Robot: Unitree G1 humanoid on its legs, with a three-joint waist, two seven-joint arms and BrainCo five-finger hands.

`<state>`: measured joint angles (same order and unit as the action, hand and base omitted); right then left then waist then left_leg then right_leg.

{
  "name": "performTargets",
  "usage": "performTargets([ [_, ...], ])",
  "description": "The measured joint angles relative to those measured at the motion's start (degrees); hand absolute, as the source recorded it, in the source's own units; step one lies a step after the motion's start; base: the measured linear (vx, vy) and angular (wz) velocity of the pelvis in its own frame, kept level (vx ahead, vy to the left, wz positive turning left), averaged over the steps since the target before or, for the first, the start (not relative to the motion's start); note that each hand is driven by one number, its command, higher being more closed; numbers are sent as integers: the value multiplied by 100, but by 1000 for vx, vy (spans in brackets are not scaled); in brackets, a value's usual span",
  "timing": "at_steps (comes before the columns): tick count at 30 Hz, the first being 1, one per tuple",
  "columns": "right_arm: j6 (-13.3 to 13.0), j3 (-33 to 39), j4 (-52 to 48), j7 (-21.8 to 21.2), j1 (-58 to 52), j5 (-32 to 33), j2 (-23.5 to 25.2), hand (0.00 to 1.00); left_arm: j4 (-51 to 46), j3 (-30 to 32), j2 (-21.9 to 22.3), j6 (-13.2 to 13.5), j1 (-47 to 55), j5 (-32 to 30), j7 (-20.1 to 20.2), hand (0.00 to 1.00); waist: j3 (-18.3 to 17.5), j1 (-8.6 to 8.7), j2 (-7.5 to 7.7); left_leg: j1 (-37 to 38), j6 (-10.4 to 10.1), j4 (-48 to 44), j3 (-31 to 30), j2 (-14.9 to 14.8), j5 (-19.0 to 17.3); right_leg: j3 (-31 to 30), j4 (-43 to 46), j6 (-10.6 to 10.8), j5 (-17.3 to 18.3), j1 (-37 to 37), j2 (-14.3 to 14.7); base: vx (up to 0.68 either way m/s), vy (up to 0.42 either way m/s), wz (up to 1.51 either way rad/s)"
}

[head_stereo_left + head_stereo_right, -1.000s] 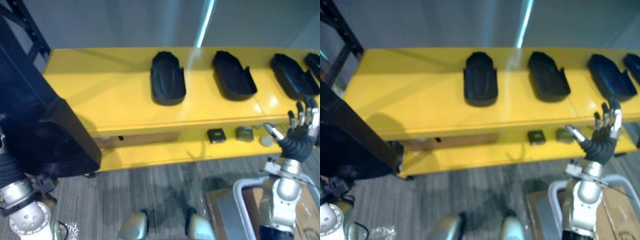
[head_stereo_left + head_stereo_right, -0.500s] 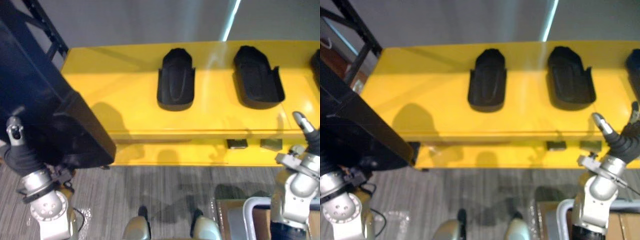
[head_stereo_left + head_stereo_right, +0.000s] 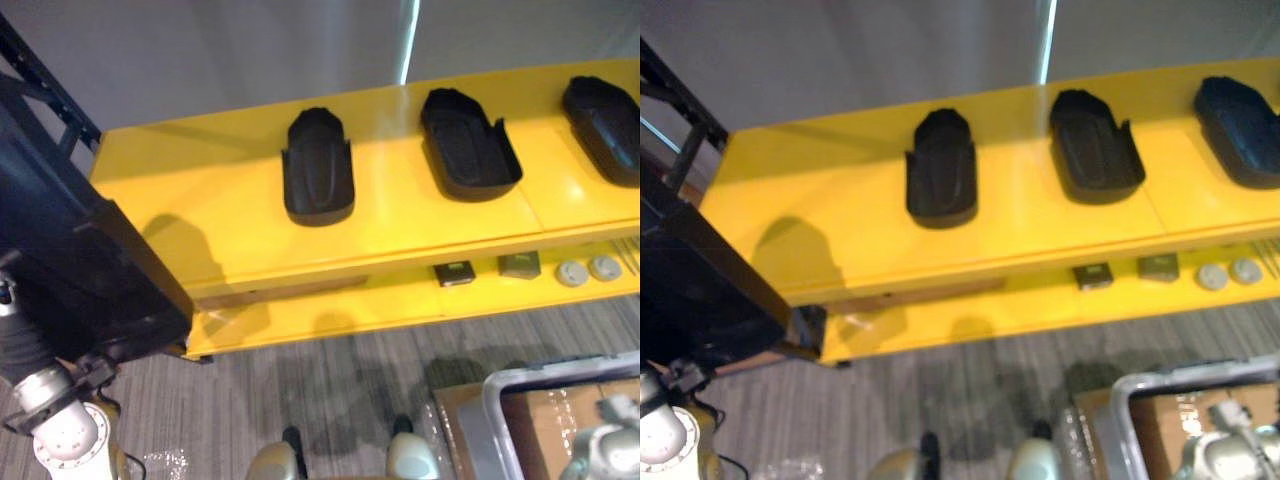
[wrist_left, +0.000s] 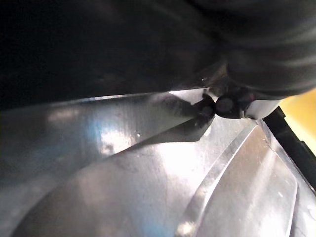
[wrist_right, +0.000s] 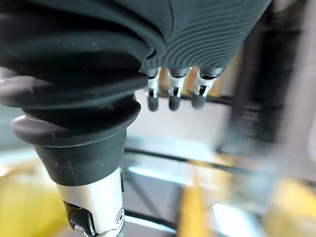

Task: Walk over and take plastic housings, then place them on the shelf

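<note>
Left eye view has the large black housing (image 3: 85,270) at the left edge, above the left hand (image 3: 14,335); I cannot tell how its fingers grip. The right hand (image 5: 170,94) is held about level with spread fingers, empty. Best to lower the load level onto the bare shelf (image 3: 200,200), left of the resting housings (image 3: 318,168).

Right hand (image 5: 207,34) is about level, fingers (image 5: 173,100) spread; left forearm (image 3: 40,395) points up.
</note>
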<state>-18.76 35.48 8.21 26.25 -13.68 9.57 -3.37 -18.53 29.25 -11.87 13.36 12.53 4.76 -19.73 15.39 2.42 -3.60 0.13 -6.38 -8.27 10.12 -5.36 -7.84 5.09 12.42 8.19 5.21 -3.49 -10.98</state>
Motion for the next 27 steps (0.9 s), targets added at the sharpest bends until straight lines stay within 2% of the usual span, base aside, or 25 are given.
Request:
performTargets([
  [1, -1, -119, 125, -177, -19, 43, 0, 0, 130, -5, -101, -84, -65, 1, 7, 100, -1, 0, -3, -8, -3, 10, 18, 2, 4, -26, 5, 0, 0, -33, 1, -3, -3, -8],
  [3, -2, -527, 630, -817, -19, 52, -23, 0, 813, -40, -618, -422, -479, 20, 23, 100, 10, 15, -19, -11, -3, 35, 31, 3, 27, -38, 1, -5, -13, -57, 4, 4, -1, -3],
  [4, -2, -637, 742, -919, -20, 9, -48, 0, 1050, -42, -795, -487, -625, 40, 20, 100, 10, 13, -18, -12, -3, 53, 33, 5, 27, -42, -4, -5, -14, -57, 8, 0, 0, 0],
  [5, -4, -864, 963, -1070, -27, -171, -146, 0, 1580, -76, -1165, -615, -968, 189, 12, 100, 13, 17, -13, -18, -13, 80, 42, 6, 34, -43, -24, -5, -21, -64, 13, 0, 0, 0],
  [8, -5, -1331, 1342, -1234, 18, -374, -497, 0, 3011, -224, -2166, -971, -2045, 411, -32, 100, 49, 7, 46, -77, -8, 65, 120, 9, 57, -77, -40, -9, -49, -171, 15, 19, 5, -3],
  [9, -6, -1368, 1383, -1239, 28, -372, -556, 0, 3237, -310, -2354, -1035, -2253, 432, -40, 100, 55, 7, 58, -118, -7, 53, 118, 8, 58, -77, -39, -15, -59, -200, 15, 0, 0, 0],
  [12, -18, -1547, 1576, -1132, 208, -357, -822, 0, 4134, -829, -3255, -1293, -3298, 423, -70, 100, 184, 27, 227, -230, -6, -23, 155, 7, 59, -147, 8, -25, -73, -343, 16, 5, 3, -5],
  [15, -93, -1661, 1584, -977, 366, -349, -993, 0, 4578, -1081, -3644, -1544, -3894, 418, -103, 100, 336, 143, 337, -243, -7, -34, 190, 11, 57, -236, 70, -26, -73, -428, 17, 6, 2, -10],
  [20, -113, -1705, 1627, -867, 406, -340, -1151, 0, 5039, -1332, -3954, -1986, -4434, 358, 89, 100, 581, 164, 408, -449, -47, -368, 313, -38, -12, -478, 197, -26, -73, -641, 37, -5, 1, -14],
  [24, -114, -1714, 1739, -860, 440, -307, -1196, 0, 5280, -1717, -4211, -2428, -4856, 103, 615, 100, 780, 181, 410, -589, -65, -758, 318, -193, -227, -558, 299, -28, -72, -672, 132, -31, 7, -10],
  [25, -114, -1718, 1743, -860, 465, -308, -1200, 0, 5364, -1769, -4220, -2639, -4974, 89, 823, 100, 788, 175, 419, -653, -65, -831, 331, -211, -271, -631, 339, -29, -72, -755, 186, -34, -7, -10],
  [27, -115, -1722, 1750, -860, 505, -308, -1202, 0, 5482, -1882, -4235, -2894, -5071, 70, 1109, 100, 805, 183, 414, -723, -53, -889, 362, -217, -301, -692, 373, -29, -71, -834, 190, -39, 1, -9],
])
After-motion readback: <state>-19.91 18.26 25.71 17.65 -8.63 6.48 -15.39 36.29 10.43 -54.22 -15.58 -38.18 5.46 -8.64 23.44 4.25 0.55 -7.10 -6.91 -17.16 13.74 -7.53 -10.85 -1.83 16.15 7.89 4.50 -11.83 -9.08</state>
